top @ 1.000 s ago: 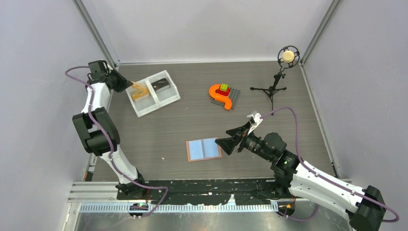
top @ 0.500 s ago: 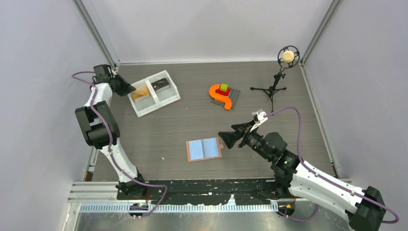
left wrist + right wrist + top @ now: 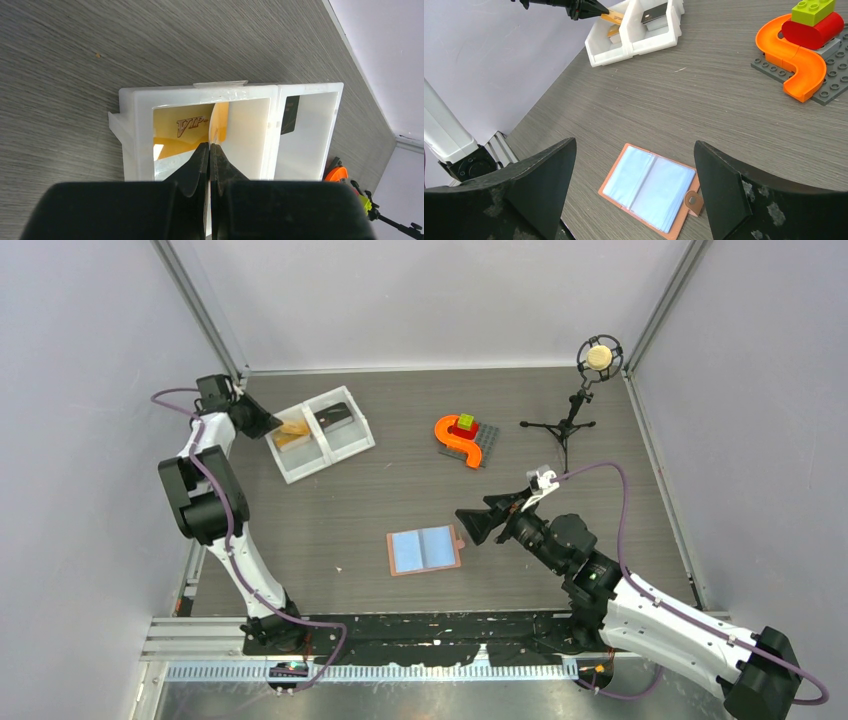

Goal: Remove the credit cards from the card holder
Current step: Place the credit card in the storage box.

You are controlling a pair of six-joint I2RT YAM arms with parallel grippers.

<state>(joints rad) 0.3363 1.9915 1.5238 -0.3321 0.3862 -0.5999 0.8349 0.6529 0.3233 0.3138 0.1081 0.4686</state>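
A: L tool status?

B: My left gripper point(image 3: 210, 145) is pressed together, w/ a thin gold card point(image 3: 219, 120) pinched upright at the tips, I think. Arm's lowered a bit this last sec. It sits far-left of the card holder point(image 3: 649, 182), over the white tray point(image 3: 200, 92). A VIP card point(image 3: 182, 125) and a dark card point(image 3: 290, 114) lie inside.

A: R?

B: My right gripper point(image 3: 634, 145) is spread wide and has backed off to just right of the holder. Pockets look empty, so nearly done, I'd judge.
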